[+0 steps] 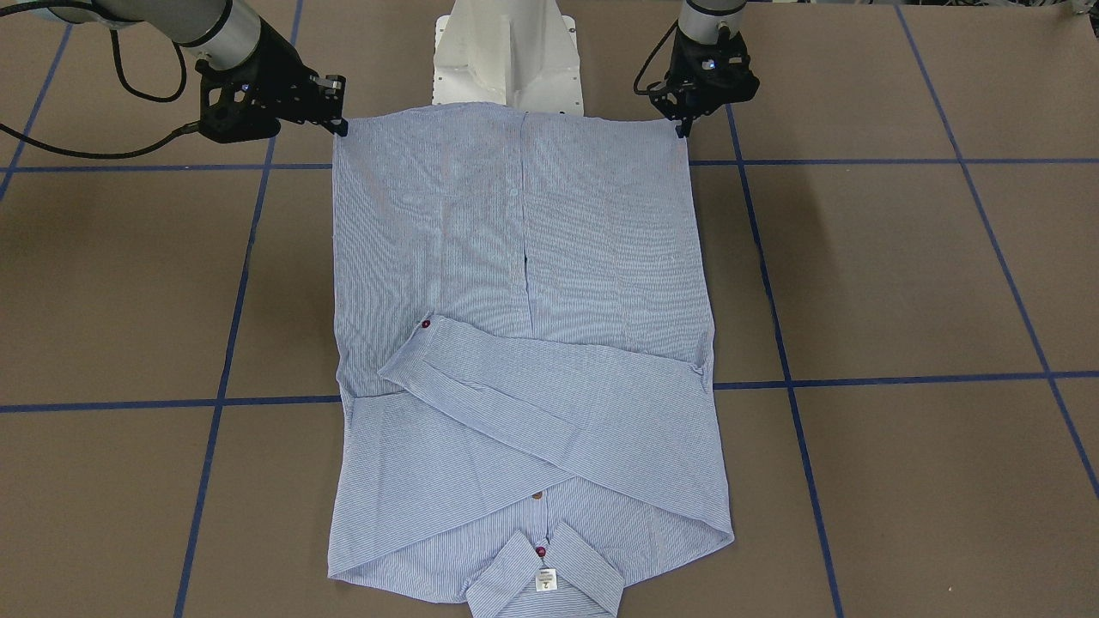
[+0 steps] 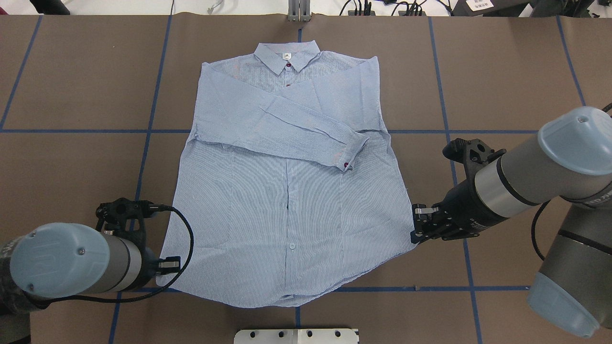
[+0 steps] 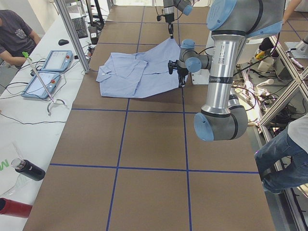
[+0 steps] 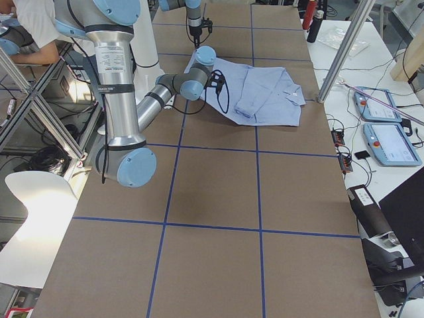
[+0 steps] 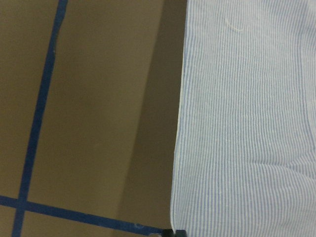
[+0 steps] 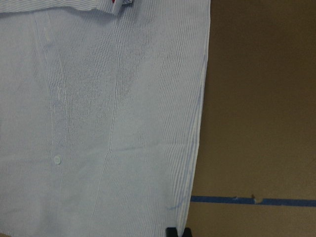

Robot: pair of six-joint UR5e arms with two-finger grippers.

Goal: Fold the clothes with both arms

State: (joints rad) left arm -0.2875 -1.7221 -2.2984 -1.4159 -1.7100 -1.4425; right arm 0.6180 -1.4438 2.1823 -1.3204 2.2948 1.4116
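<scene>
Overhead opposite front, two end views, wrist cameras close — shirt [image 2: 287, 191] shared

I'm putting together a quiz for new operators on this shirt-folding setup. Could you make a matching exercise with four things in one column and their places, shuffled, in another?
Things:
1. collar
2. sleeve cuff
3. left gripper
4. right gripper

Places:
A. shirt corner nearest the robot, overhead view's right
B. shirt's end farthest from the robot
C. shirt corner nearest the robot, overhead view's left
D. lying across the shirt's front

Pairs: 1-B, 2-D, 3-C, 4-A
</scene>
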